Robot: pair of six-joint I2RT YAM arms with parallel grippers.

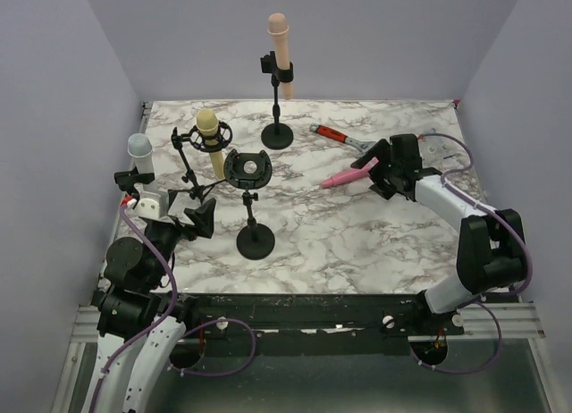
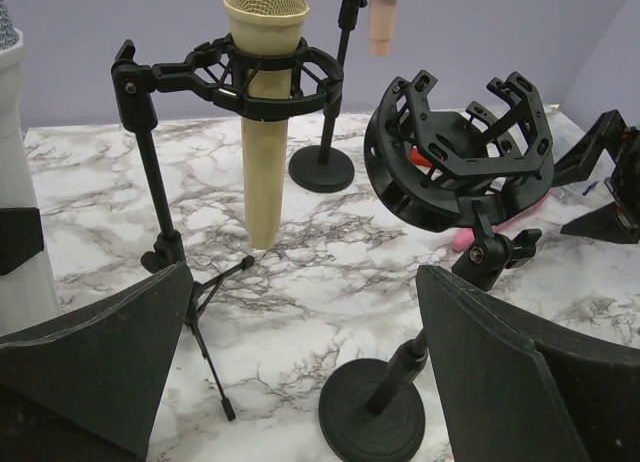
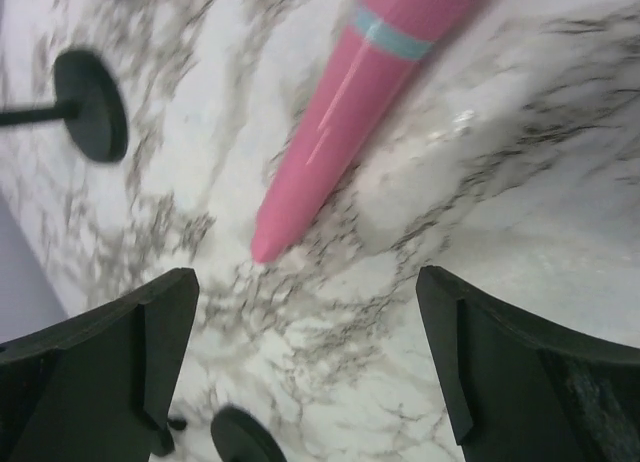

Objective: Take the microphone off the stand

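Right wrist view: right gripper (image 3: 307, 282) fingers (image 3: 110, 367) fill the bottom corners, spread wide, gripping nothing. Only marble table (image 3: 520, 182) and a black stand base between them.
Pink microphone (image 3: 350, 102) lies flat on the table just past the fingertips. Its narrow end points toward the gap and its thick end runs out of the top of the frame. Not touching either finger here.

Top view: right arm reaches in from the right edge, elbow bent, wrist low, right gripper (image 1: 374, 170) pointing left. Pink microphone (image 1: 344, 175) has its thick end right at the fingers; contact can't be judged from this angle, the wrist view settles it.
Empty shock mount (image 1: 248, 168) sits left of the mic, well apart, on a short stand with a round base (image 1: 256, 243).

Left arm folded at the near-left corner, left gripper (image 1: 201, 216) aimed far-right, open, holding nothing.
Left wrist view: left gripper (image 2: 305, 282) fingers (image 2: 100, 372) wide apart, the empty shock mount (image 2: 455, 152) tilted ahead, its round base (image 2: 372, 417) between the fingertips. A pink sliver shows under the mount.

The top view shows the grey microphone (image 1: 140, 149) clipped at far left and the red-handled tool (image 1: 332, 134). Yellow microphone (image 1: 208, 127) hangs in its own mount; peach microphone (image 1: 280, 37) stands at the far edge.
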